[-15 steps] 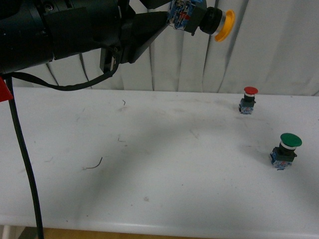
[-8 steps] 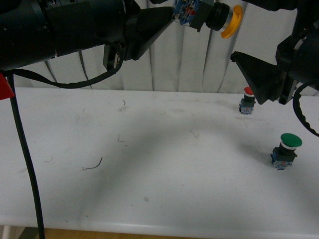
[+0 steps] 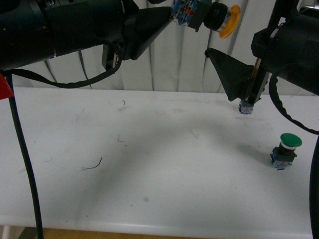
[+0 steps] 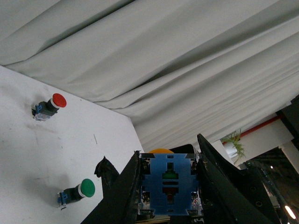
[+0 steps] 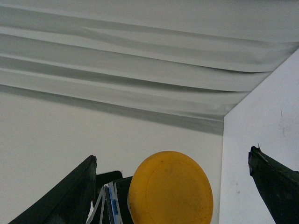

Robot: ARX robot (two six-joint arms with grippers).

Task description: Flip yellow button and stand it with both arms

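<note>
My left gripper (image 3: 182,12) is shut on the blue base of the yellow button (image 3: 227,21) and holds it high above the white table, lying sideways with the yellow cap pointing right. In the left wrist view the blue base (image 4: 169,184) fills the gap between the black fingers (image 4: 119,196), and the cap's edge shows behind it. My right gripper (image 3: 238,36) is open, close to the cap from the right, with one black finger (image 3: 230,74) below it. In the right wrist view the yellow cap (image 5: 170,189) sits between the spread fingers (image 5: 70,196), untouched.
A green-capped button (image 3: 287,149) stands on the white table (image 3: 149,164) at the right. A red-capped button's blue base (image 3: 245,107) shows behind my right gripper; its red cap shows in the left wrist view (image 4: 58,99). A grey curtain hangs behind the table.
My right arm has come in from the right and moved left, up to the yellow cap, and now covers the red button's cap. My left gripper still holds the yellow button high.
</note>
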